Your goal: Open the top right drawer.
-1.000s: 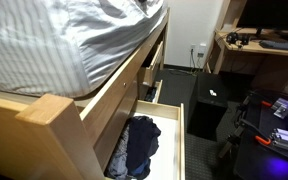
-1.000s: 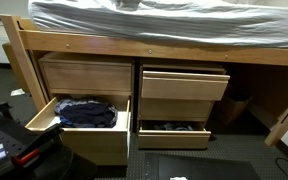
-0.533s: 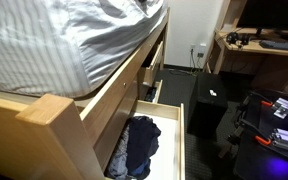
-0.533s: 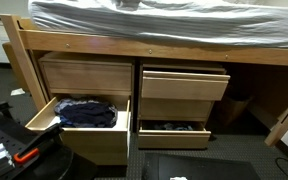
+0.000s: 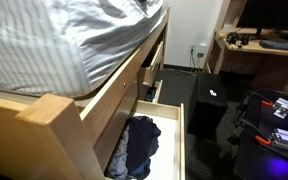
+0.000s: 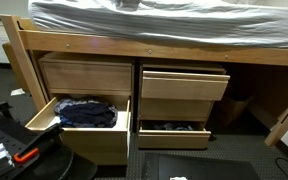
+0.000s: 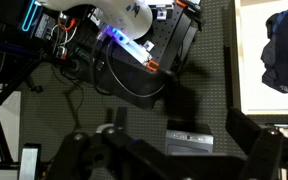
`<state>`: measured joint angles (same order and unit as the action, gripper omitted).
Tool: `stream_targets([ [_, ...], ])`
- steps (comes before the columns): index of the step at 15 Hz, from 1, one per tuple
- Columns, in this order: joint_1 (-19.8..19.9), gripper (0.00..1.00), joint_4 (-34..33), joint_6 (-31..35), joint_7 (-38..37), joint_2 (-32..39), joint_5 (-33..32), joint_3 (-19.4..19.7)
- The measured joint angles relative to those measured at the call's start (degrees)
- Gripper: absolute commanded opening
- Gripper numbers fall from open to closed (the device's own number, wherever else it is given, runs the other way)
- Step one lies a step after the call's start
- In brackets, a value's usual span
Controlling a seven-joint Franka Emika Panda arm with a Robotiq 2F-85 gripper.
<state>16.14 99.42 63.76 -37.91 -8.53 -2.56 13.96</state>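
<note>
Nothing has shifted since half a second back. I count five drawers under the light wooden bed frame point(image 6: 17, 60), two on the left and three on the right. The top right drawer point(image 6: 184, 84), light tan wood with a plain flat front, sits in the upper right bay, partly open. At lower left, one long white-lined drawer point(image 6: 41, 115) is pulled well out, with dark blue clothes point(image 6: 86, 110) heaped inside. My one gripper point(image 7: 169, 150) hangs over dark floor near a tangle of black cables point(image 7: 69, 55), jaws spread wide, holding nothing.
</note>
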Motion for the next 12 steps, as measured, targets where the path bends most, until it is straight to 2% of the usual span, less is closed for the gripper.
stream_targets([
  [6, 0.0, 1.0, 0.0, 1.0, -0.6, -0.1, 0.1, 0.0],
  [9, 0.0, 1.0, 0.3, 14.0, -4.3, 1.5, 2.2, 0.0],
  [12, 0.0, 1.0, 2.1, 27.3, -8.3, 7.2, 0.5, 0.0],
])
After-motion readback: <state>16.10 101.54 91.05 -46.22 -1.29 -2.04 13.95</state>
